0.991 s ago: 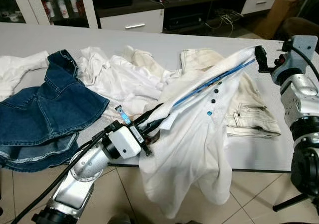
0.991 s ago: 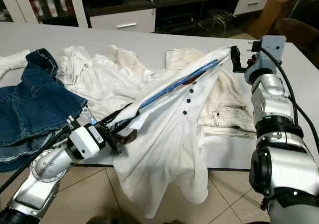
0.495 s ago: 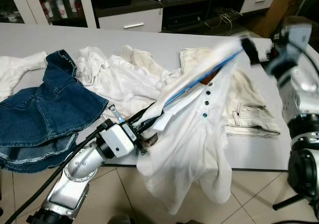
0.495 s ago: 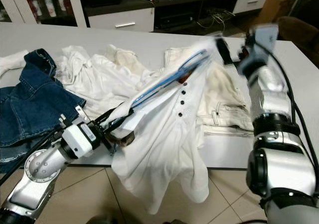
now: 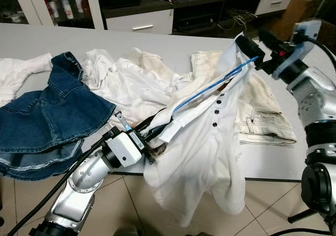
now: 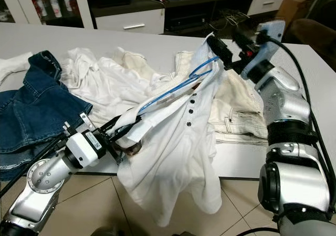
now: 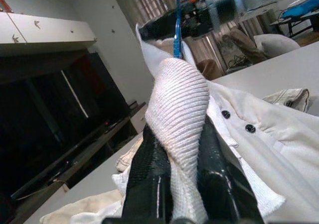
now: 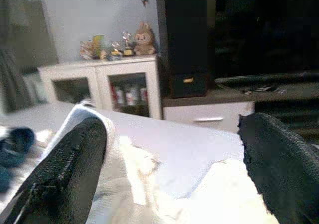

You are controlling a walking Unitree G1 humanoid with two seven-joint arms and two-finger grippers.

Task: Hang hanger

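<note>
Now white shirt (image 5: 205, 141) on blue hanger (image 5: 212, 86)

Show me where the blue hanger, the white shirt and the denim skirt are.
blue hanger (image 5: 210, 87): left eye view, on its bare arm.
white shirt (image 5: 202, 152): left eye view, on its hanging front.
denim skirt (image 5: 47, 120): left eye view, mid-fabric.

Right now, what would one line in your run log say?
left gripper: shut on white shirt | right gripper: open at blue hanger tip | hanger: not hung
</note>
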